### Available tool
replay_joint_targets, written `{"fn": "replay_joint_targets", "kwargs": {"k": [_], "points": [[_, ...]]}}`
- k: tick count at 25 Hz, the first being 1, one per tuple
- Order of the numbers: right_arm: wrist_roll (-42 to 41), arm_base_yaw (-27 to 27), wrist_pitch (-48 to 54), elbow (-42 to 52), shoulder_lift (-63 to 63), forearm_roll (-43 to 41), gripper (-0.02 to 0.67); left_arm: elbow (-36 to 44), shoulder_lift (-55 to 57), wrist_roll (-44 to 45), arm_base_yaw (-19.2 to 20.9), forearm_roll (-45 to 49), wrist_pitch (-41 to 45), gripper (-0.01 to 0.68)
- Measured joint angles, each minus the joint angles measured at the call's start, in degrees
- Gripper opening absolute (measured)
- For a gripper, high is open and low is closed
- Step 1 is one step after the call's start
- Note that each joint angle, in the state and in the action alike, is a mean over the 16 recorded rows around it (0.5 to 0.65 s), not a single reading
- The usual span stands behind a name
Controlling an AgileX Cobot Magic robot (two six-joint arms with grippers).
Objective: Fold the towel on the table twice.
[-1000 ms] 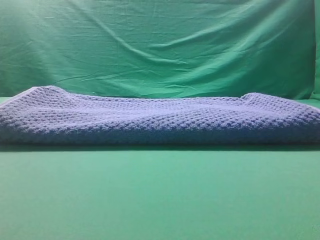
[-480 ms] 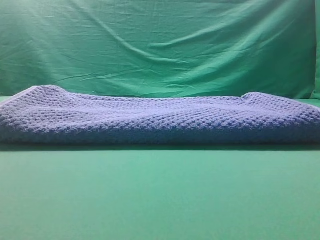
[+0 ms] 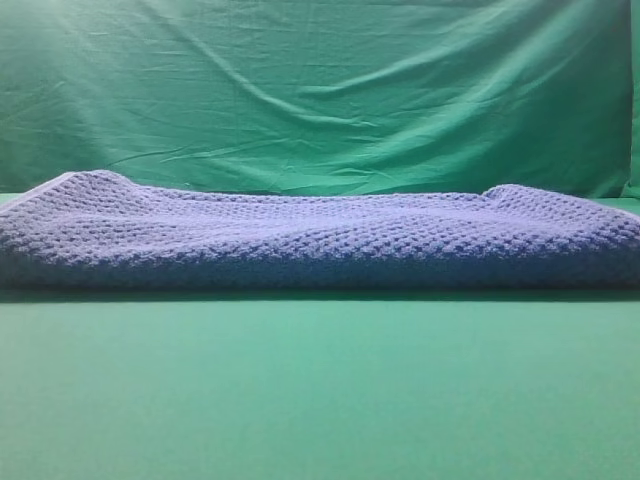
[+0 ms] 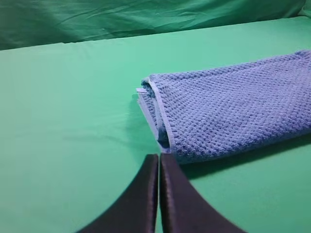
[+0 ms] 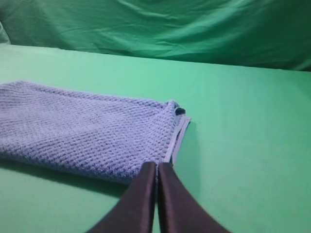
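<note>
Blue-grey towel [image 3: 320, 240] unmoved, pincers still closed

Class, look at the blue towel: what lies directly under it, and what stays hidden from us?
The towel lies in layers on the green table. Its lower layers show only at the trimmed end. The table surface beneath it is covered, so anything there cannot be seen.

chunky waffle-knit cloth towel [image 3: 320, 240] with smooth pale trim, table [image 3: 320, 400] smooth matt green, backdrop [image 3: 320, 90] creased green fabric, dark gripper fingers [image 4: 141, 204] probably matt plastic, kinda blurry
</note>
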Motion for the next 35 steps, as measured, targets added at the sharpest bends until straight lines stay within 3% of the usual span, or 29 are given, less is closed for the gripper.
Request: {"fn": "replay_joint_targets", "kwargs": {"k": [14,35], "points": [[0.0,0.0,0.5,1.6,0.0,-0.2,0.000,2.6,0.0,0.1,0.0,0.8,1.3,0.000],[0.2,0.0,0.1,6.8,0.0,-5.0,0.000,6.7,0.1,0.2,0.0,2.1,-4.0,0.000]]}}
